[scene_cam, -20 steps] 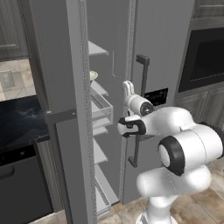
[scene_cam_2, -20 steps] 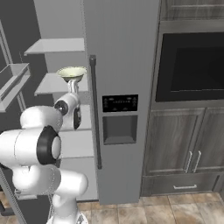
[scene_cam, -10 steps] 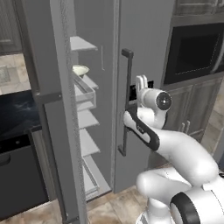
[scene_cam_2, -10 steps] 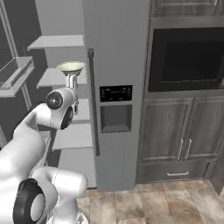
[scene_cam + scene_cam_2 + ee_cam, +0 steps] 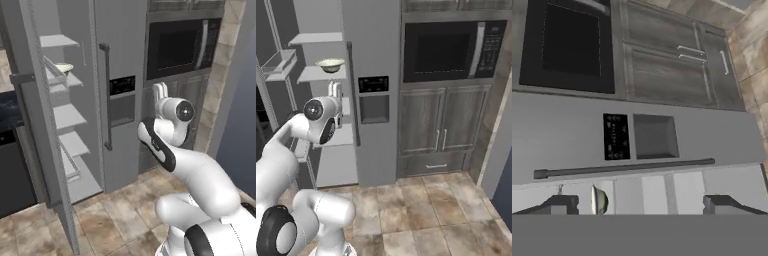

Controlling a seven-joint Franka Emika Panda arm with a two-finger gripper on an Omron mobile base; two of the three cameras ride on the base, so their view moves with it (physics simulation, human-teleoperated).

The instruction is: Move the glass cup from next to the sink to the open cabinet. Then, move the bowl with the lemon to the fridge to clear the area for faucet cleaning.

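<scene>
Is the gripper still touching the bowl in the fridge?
Apart. In the right base view the bowl sits alone on a fridge shelf, with the open, empty gripper below it and clear shelf edge between them.

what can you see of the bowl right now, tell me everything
The bowl is a wide, shallow, round cream-white dish, sitting upright on a white shelf inside the open left half of the fridge. Its rim looks greenish-cream. Nothing grips it; the gripper is below it, apart. What is inside cannot be made out.
</scene>
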